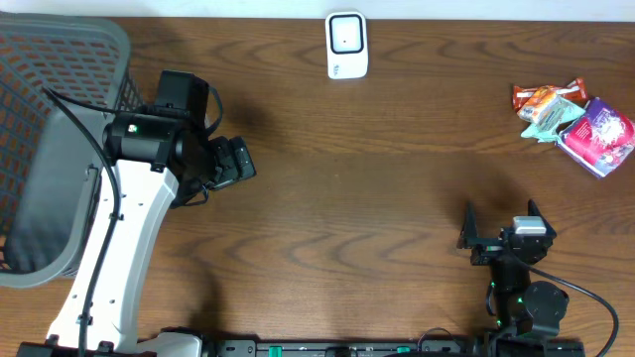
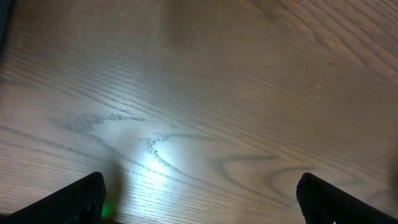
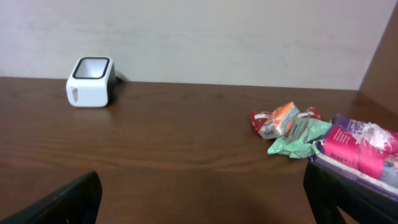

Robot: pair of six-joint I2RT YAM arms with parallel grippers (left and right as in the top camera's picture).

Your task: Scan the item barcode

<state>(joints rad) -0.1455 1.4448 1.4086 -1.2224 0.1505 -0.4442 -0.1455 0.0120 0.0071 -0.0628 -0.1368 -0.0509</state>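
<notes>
A white barcode scanner [image 1: 347, 45] [image 3: 91, 81] stands at the table's far edge, near the middle. Four snack items lie at the far right: a red packet, an orange-white packet [image 1: 541, 99] [image 3: 278, 119], a mint-green packet [image 1: 556, 119] [image 3: 300, 137] and a pink-purple pack [image 1: 598, 137] [image 3: 360, 149]. My left gripper [image 1: 236, 162] [image 2: 202, 199] is open over bare wood at the left, with nothing between its fingers. My right gripper [image 1: 501, 226] [image 3: 202, 199] is open near the front right, facing the scanner and the snacks, well short of them.
A grey mesh basket [image 1: 50, 149] fills the left edge of the table, beside the left arm. Bare brown wood lies between the two grippers and the scanner. A pale wall rises behind the table's far edge.
</notes>
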